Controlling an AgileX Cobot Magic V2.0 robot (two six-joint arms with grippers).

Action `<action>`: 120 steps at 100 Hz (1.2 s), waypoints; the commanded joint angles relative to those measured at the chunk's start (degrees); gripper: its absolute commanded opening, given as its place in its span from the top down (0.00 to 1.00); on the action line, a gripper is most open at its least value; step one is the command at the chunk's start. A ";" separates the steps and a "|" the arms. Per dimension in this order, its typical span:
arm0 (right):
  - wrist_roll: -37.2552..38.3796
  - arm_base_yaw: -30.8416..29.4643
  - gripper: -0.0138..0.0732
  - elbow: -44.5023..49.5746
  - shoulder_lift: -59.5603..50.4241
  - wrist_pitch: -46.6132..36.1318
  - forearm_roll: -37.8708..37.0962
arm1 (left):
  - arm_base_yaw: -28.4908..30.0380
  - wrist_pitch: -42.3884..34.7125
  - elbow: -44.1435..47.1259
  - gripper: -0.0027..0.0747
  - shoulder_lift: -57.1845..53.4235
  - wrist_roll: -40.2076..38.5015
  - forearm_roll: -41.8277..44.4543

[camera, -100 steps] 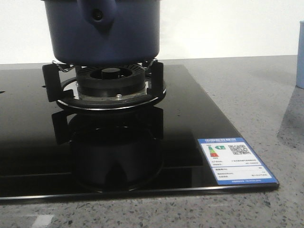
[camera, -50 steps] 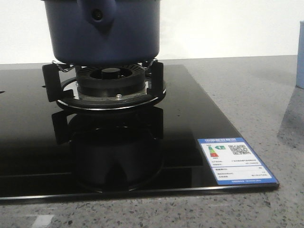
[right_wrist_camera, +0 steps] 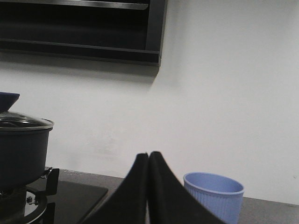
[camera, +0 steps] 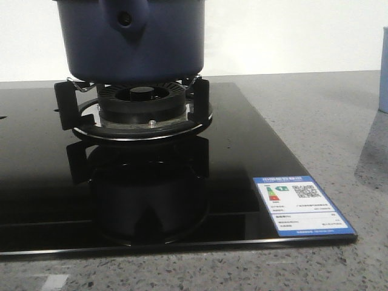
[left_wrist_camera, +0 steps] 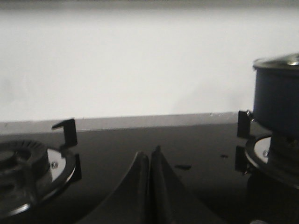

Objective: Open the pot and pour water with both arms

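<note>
The dark navy-blue pot [camera: 133, 42] stands on the burner's pot stand [camera: 136, 109] of the black glass hob; its handle mount with a round hole [camera: 124, 18] faces the front camera. The pot also shows in the left wrist view [left_wrist_camera: 278, 100] and in the right wrist view [right_wrist_camera: 21, 151], with a lid on it [right_wrist_camera: 23, 122]. My left gripper [left_wrist_camera: 150, 156] is shut and empty, low over the hob beside the pot. My right gripper [right_wrist_camera: 148, 156] is shut and empty, between the pot and the light blue ribbed cup [right_wrist_camera: 214, 196]. No gripper shows in the front view.
A second burner [left_wrist_camera: 28, 168] lies on the hob on the left gripper's other side. The hob carries a blue-edged energy label [camera: 301, 205] near its front right corner. The cup's edge [camera: 383, 73] shows at the far right on the grey speckled counter. A white wall stands behind.
</note>
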 commanded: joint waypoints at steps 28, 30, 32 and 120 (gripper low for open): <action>0.06 0.09 0.91 -0.44 0.50 -2.58 1.14 | 1.02 0.13 1.00 0.99 -1.68 -3.01 -1.05; 0.06 0.09 0.91 -0.44 0.50 -2.58 1.14 | 1.02 0.13 1.00 0.99 -1.68 -3.01 -1.31; 0.06 0.09 0.91 -0.44 0.50 -2.58 1.14 | 1.02 0.13 1.00 0.99 -1.68 -3.01 -1.42; 0.06 0.09 0.91 -0.44 0.50 -2.58 1.14 | 1.02 0.13 1.00 0.99 -1.68 -3.01 -1.42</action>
